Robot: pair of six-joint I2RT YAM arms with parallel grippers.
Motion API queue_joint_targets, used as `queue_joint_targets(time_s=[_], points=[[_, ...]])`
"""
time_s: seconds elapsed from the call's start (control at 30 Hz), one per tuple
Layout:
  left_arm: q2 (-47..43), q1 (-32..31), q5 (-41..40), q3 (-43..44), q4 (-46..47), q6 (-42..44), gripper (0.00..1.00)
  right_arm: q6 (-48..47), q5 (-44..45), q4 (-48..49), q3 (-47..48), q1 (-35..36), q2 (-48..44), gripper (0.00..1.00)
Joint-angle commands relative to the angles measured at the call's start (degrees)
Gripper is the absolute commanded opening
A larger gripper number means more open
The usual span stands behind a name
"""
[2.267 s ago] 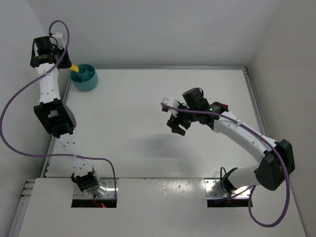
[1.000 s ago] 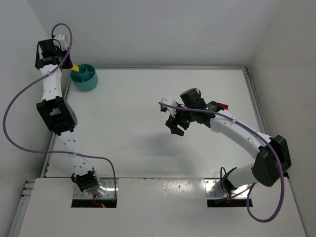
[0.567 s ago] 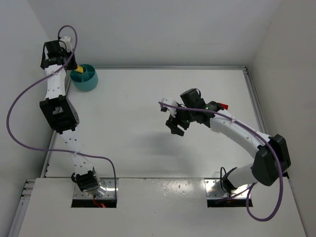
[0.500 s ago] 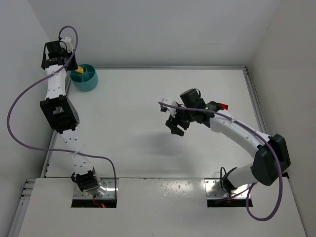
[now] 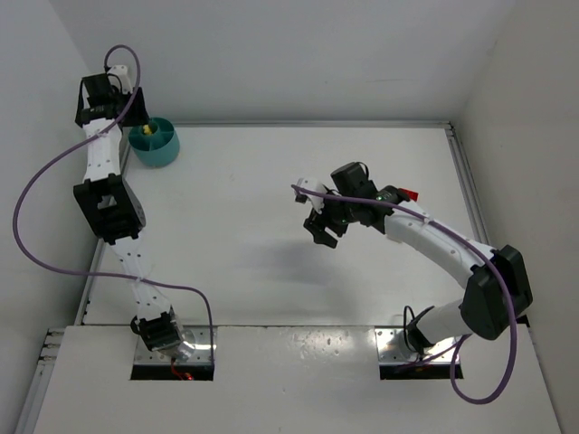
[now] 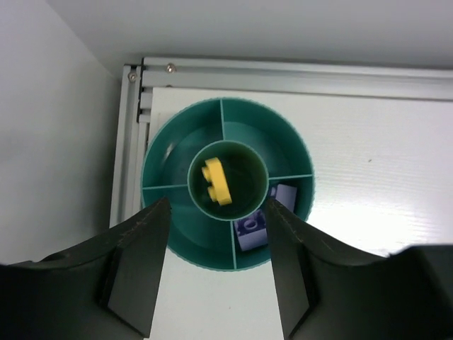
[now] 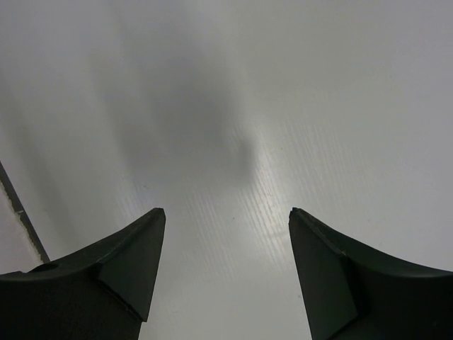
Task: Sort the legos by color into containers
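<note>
The round teal bowl (image 5: 156, 145) stands at the table's far left corner and fills the left wrist view (image 6: 163, 166). A yellow lego (image 6: 216, 182) lies in its round centre compartment. Two blue legos (image 6: 253, 228) lie in the lower right compartments. My left gripper (image 6: 218, 205) hangs open and empty straight above the bowl; it also shows in the top view (image 5: 127, 116). My right gripper (image 5: 318, 222) is open and empty above the bare middle of the table, as in the right wrist view (image 7: 226, 211). No red lego shows clearly.
A metal rail (image 6: 297, 69) runs along the table's far edge just behind the bowl, with the left wall (image 6: 49, 142) close beside it. A small red piece (image 5: 412, 194) shows next to my right forearm; I cannot tell what it is.
The yellow lego was between my left fingers at the bowl's rim; now it lies in the bowl's centre compartment and the left gripper is open. My right gripper stayed about where it was.
</note>
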Motion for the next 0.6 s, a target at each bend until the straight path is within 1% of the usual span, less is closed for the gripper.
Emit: queue_joint_targets(time_s=[0.0, 0.07, 0.17, 0.2, 0.23, 0.27, 0.3, 0.37, 0.4, 0.47, 0.5, 0.53, 0.57], points=[[-6.66, -0.33, 3.47, 5.25, 4.09, -3.99, 0.61, 2.9, 2.94, 3.72, -0.98, -0.9, -1.83, 0.71], [-10.42, -0.33, 5.32, 5.78, 4.62, -5.74, 0.61, 4.22, 5.83, 5.65, -1.77, -2.48, -2.62, 0.68], [-15.79, -1.46, 9.18, 1.32, 4.62, -6.28, 0.61, 6.95, 9.52, 8.81, -4.58, -5.38, -4.82, 0.63], [-20.51, -2.43, 9.8, -4.36, 4.62, -6.28, 0.61, 8.26, 10.41, 9.53, -5.19, -6.26, -5.44, 0.61], [-22.99, -3.05, 10.68, -7.72, 4.62, -5.41, 0.61, 8.27, 11.38, 10.14, -6.42, -8.09, -5.96, 0.61], [-28.07, -4.62, 10.69, -14.97, 4.62, -2.96, 0.61, 8.97, 13.21, 11.02, -7.04, -8.98, -7.1, 0.61], [-30.47, -5.68, 11.3, -18.61, 4.62, -1.55, 0.61, 8.98, 14.63, 11.03, -7.65, -9.77, -7.11, 0.61], [-35.04, -7.96, 11.3, -25.47, 4.62, 1.36, 0.61, 8.37, 17.87, 9.54, -7.66, -11.61, -6.42, 0.59], [-38.89, -10.32, 11.3, -31.42, 5.14, 3.11, 0.61, 8.36, 18.67, 7.79, -7.66, -12.32, -4.41, 0.59], [-42.16, -12.8, 11.3, -36.12, 5.15, 3.65, 0.63, 8.36, 19.99, 7.78, -8.18, -14.95, -2.9, 0.59], [-43.48, -15.07, 11.3, -38.14, 5.15, 4.35, 0.63, 8.36, 20.52, 7.78, -8.71, -15.75, -2.89, 0.59], [-45.93, -16.05, 11.3, -41.73, 5.15, 4.36, 0.64, 8.36, 21.05, 8.38, -9.24, -16.63, -2.2, 0.61], [-47.0, -17.02, 11.3, -43.24, 5.15, 4.36, 0.64, 7.84, 21.06, 8.39, -9.85, -18.2, -1.41, 0.66]])
